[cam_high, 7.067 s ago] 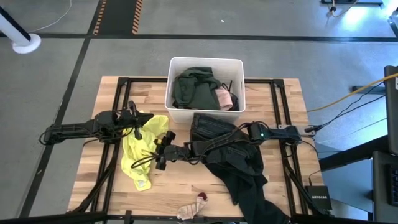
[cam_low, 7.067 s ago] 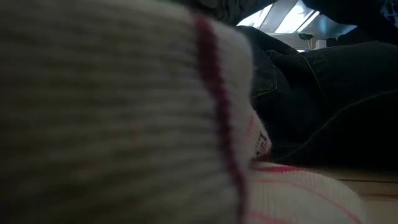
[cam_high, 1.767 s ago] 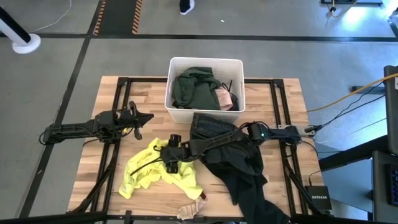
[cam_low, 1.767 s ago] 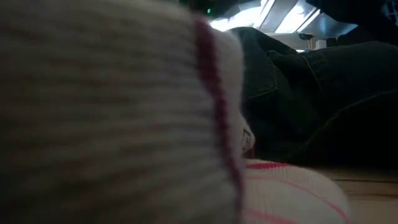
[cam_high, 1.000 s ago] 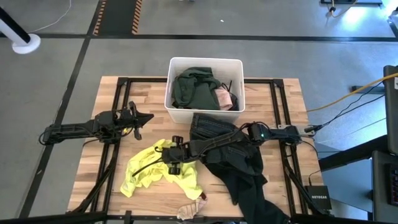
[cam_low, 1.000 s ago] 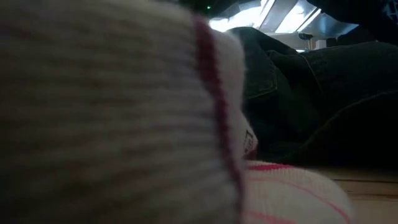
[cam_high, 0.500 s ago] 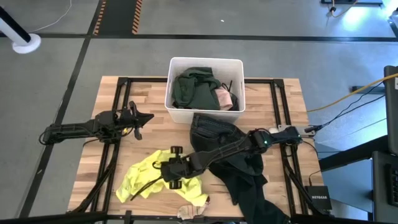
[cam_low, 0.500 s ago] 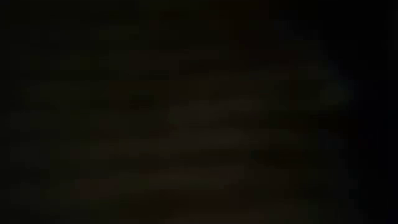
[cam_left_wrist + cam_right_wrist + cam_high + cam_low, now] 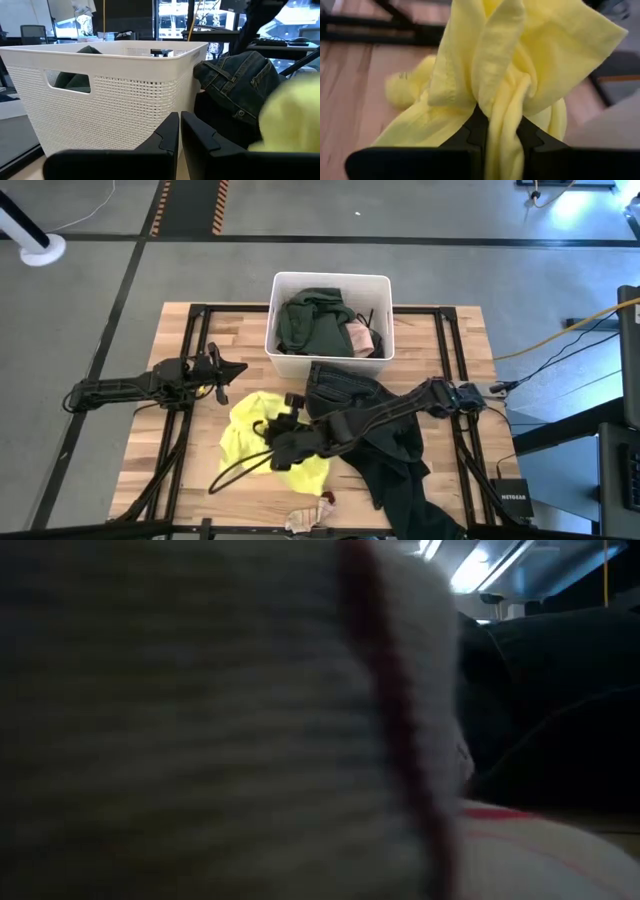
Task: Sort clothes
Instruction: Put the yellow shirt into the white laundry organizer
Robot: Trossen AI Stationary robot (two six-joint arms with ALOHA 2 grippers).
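**Yellow top in the grip, bin a short haul away**

Wooden table (image 9: pixel 450 380) on a grey workshop floor — laundry day for two dark robot arms. At centre, the right gripper (image 9: pixel 283 442) is clamped on the yellow top (image 9: pixel 262 442); its wrist camera shows the cloth bunched tight between both fingers (image 9: pixel 475 125), with loose folds hanging to either side. From that grip the white bin (image 9: pixel 330 283) lies at about one o'clock, at the table's far edge, already holding a dark green shirt (image 9: pixel 308 323) and a pink piece (image 9: pixel 360 338). Dark jeans (image 9: pixel 345 388) and a black top (image 9: pixel 400 470) sprawl between three and five o'clock of the gripper, under the right arm's reach; a small striped piece (image 9: pixel 305 518) sits at the near edge, at six o'clock. The left gripper (image 9: pixel 222 370) waits at about ten o'clock, fingers pressed together on nothing, pointing toward the bin. By the look of it, the right arm is the one placed to carry the top — the bin being nearest along its own line of pull.
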